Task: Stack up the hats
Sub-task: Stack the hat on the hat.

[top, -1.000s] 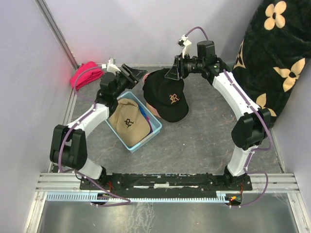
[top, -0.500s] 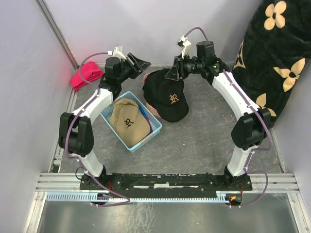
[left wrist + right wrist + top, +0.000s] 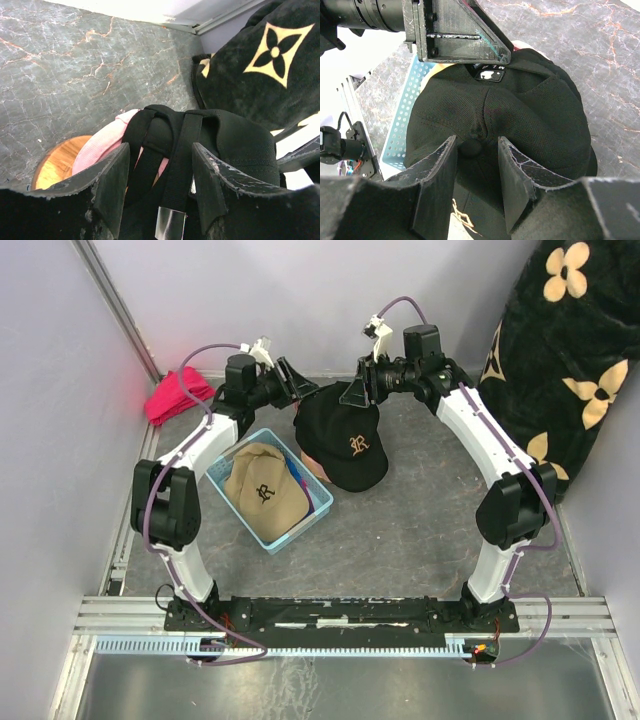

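Observation:
A black hat (image 3: 345, 440) with an embroidered logo sits on top of a light pink hat (image 3: 100, 145) on the wooden stand (image 3: 55, 162). My right gripper (image 3: 355, 392) comes in from the right. It is part open on the black hat's crown (image 3: 535, 115), with its fingers either side of the top button. My left gripper (image 3: 298, 392) is at the back of the same hat. Its jaws are open, standing either side of the rear strap (image 3: 182, 150) and clear of it. A tan hat (image 3: 265, 490) lies in the blue basket (image 3: 243, 517).
A red-pink cloth bundle (image 3: 178, 395) lies in the back left corner. A black blanket with cream flowers (image 3: 575, 370) fills the right side. The walls stand close behind both grippers. Another hat's edge shows under the tan one in the basket.
My left arm has edged right at the back of the black hat, and its jaws have narrowed a little. The right gripper and the black hat have not moved.

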Robot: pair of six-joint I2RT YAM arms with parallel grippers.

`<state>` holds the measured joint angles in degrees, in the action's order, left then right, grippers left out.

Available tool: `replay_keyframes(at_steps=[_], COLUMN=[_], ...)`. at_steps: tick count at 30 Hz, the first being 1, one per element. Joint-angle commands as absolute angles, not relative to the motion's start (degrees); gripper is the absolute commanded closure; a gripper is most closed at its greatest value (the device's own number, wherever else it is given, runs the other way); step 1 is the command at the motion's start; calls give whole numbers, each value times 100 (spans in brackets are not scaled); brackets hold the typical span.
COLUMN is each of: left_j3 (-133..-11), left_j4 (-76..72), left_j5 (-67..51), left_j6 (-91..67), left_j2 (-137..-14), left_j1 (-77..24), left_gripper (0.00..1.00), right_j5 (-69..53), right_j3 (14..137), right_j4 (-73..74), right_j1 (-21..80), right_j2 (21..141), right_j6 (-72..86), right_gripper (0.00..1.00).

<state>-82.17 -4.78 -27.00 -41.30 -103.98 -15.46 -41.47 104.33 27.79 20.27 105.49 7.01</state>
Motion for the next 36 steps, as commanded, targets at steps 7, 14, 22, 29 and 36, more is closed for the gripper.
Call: replay_keyframes(at_steps=[7, 14, 22, 29, 36], left_j3=[-8699, -8745, -8548, -8325, -8220], left_j4=[-145, 211, 287, 203, 277], left_j5=[-2979, -2593, -2067, -1816, -1573], left_j6=[-3454, -3221, -3144, -3208, -3169], left_j2=[-10547, -10522, -10417, -10377, -10309], left_j1=[-1549, -1551, -1556, -1559, -1556], left_gripper=[64, 72, 76, 80, 80], right_j5=[-4035, -3953, -3698, -3480, -3367], right_j3=[10832, 10889, 10860, 10629, 10461], right_j4=[3133, 3204, 3333, 3204, 3050], right_j1=[2123, 2145, 2157, 2157, 2162], right_j2=[10663, 10661, 10560, 10402, 10305], right_j6=[524, 510, 465, 537, 662], right_gripper=[53, 53, 49, 45, 41])
